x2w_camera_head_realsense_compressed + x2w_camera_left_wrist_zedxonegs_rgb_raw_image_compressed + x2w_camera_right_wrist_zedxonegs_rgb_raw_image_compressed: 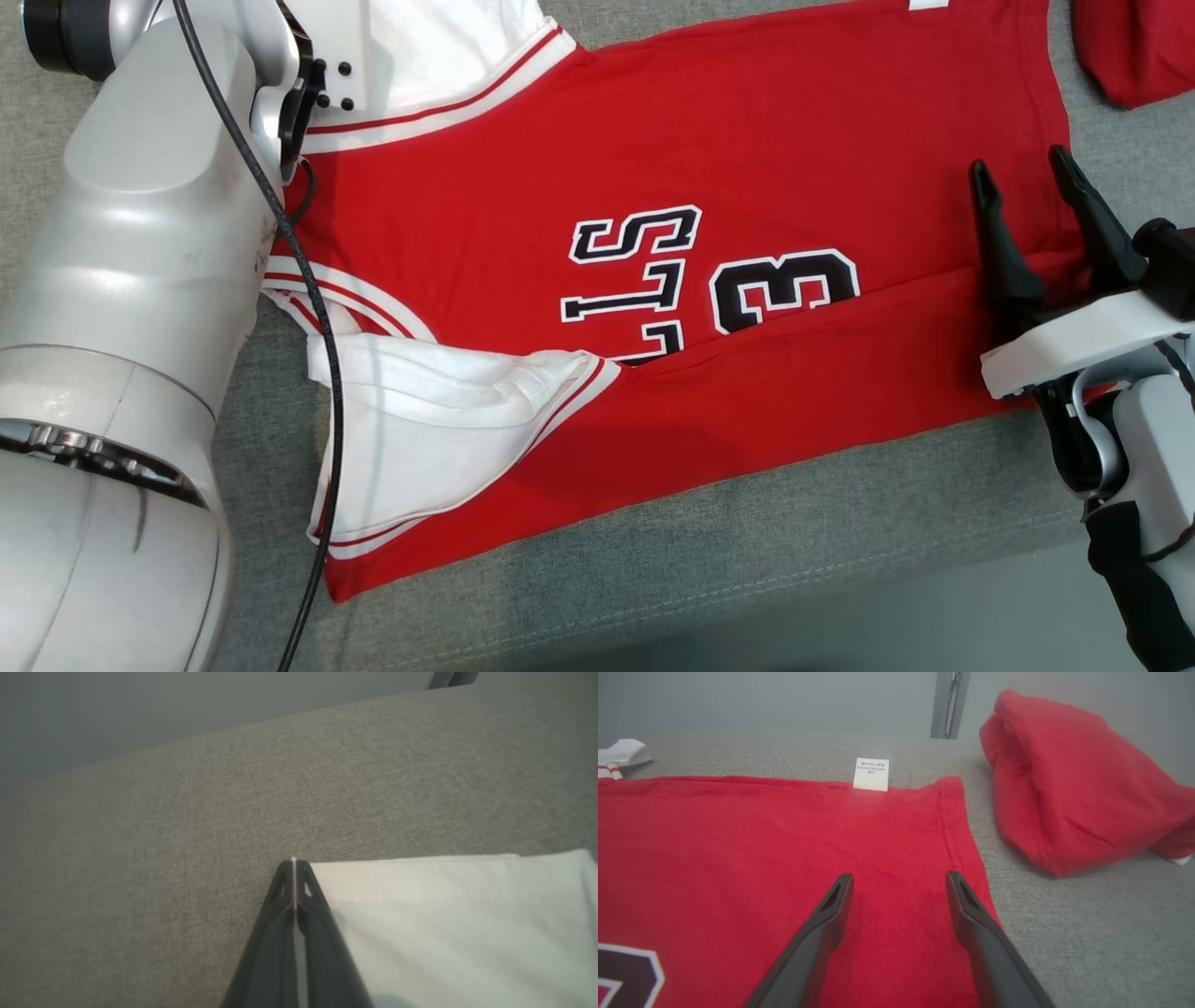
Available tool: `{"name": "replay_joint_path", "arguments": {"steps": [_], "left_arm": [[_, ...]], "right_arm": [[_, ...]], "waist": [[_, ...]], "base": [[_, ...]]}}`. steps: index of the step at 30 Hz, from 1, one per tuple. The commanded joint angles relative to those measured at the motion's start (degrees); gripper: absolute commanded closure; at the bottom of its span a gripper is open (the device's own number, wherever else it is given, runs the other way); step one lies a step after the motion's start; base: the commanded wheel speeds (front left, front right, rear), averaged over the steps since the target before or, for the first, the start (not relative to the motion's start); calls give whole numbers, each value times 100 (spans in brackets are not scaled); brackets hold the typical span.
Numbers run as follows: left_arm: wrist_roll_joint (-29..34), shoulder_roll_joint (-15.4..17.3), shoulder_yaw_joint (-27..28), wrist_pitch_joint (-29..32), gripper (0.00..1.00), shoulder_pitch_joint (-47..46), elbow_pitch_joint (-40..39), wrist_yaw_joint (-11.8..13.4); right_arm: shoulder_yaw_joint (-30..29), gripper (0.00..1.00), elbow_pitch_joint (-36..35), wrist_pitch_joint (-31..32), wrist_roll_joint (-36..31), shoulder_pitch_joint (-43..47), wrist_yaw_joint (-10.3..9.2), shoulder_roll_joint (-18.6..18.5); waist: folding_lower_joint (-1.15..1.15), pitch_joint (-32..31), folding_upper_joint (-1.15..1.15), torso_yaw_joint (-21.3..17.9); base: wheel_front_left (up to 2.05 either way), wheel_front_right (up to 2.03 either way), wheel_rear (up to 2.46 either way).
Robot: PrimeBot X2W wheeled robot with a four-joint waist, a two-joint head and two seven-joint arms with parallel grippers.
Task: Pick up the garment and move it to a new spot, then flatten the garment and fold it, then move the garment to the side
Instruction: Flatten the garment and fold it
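The garment (747, 140) is a red jersey with white sleeves and black lettering, spread on the grey cushioned surface (747, 541) with its near edge folded up over the front. In the left wrist view my left gripper (293, 863) is shut, a thin strip of the white sleeve (444, 914) pinched between its tips. Those fingers are out of the head view, past its top edge. My right gripper (1019, 163) stands open over the garment's right end, near the hem (945, 826), with nothing between its fingers (831, 910).
A second red cloth bundle (1073, 788) lies just right of the garment, at the head view's top right corner (1134, 47). A white care label (871, 773) sticks out from the far edge. The surface's front edge (840, 597) runs below the garment.
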Motion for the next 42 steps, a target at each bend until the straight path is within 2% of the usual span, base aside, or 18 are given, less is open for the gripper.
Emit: {"name": "replay_joint_path", "arguments": {"steps": [1,6,7,10,13,15,17,23,25,26,27,28,29,34,42], "left_arm": [[40,139,13,-51,100,-240,-72,-69],[-74,73,57,-157,100,-340,-64,-227],[-153,47,98,-173,100,-437,-63,-320],[-195,12,99,-193,100,-540,-75,-393],[-242,-33,95,-196,100,-611,-83,-454],[-257,-55,79,-207,100,-643,-83,-481],[-264,-71,56,-217,100,-677,-81,-500],[-300,-94,28,-250,100,-752,-74,-553],[-307,-98,14,-264,100,-783,-70,-563],[-310,-100,7,-272,100,-798,-68,-569],[-314,-101,1,-276,100,-809,-65,-573],[-320,-103,-2,-282,100,-821,-63,-577],[-326,-105,-6,-296,100,-833,-62,-583],[-276,-86,-62,-643,100,-930,-139,-603],[-170,21,-120,-1536,100,-1122,-347,-572]], "right_arm": [[78,0,-73,-75,49,-30,-1,-96],[104,0,219,57,576,-416,-1,-68],[192,0,463,508,978,-880,-1,-172],[213,0,800,962,1249,-1377,-1,-305],[208,0,1199,1325,1376,-1815,-1,-397],[230,11,1483,1478,1363,-2058,-1,-441],[243,1,1727,1575,1390,-2264,-1,-430],[310,3,2201,1585,1422,-2643,-1,-416],[351,16,2378,1575,1424,-2758,-1,-423],[370,44,2450,1557,1433,-2808,-1,-424],[400,63,2520,1540,1425,-2852,-1,-433],[428,97,2582,1522,1421,-2893,-1,-437],[447,100,2635,1496,1426,-2939,-1,-442],[528,100,2810,1210,1373,-3188,-1,-492],[523,100,3042,279,1221,-3702,-1,-591]], "waist": [[0,2,0,19],[0,-1,0,75],[0,30,0,115],[0,84,0,188],[0,133,0,268],[0,159,0,307],[0,191,0,348],[0,259,0,431],[0,283,0,459],[0,292,0,475],[0,299,0,488],[0,305,0,498],[0,311,0,507],[0,323,0,529],[0,326,0,607]], "base": [[0,0,0],[0,0,0],[0,0,0],[0,0,0],[0,0,0],[0,0,0],[0,0,0],[0,0,0],[0,0,0],[0,0,0],[0,0,0],[0,0,0],[0,0,0],[0,0,0],[0,0,0]]}}
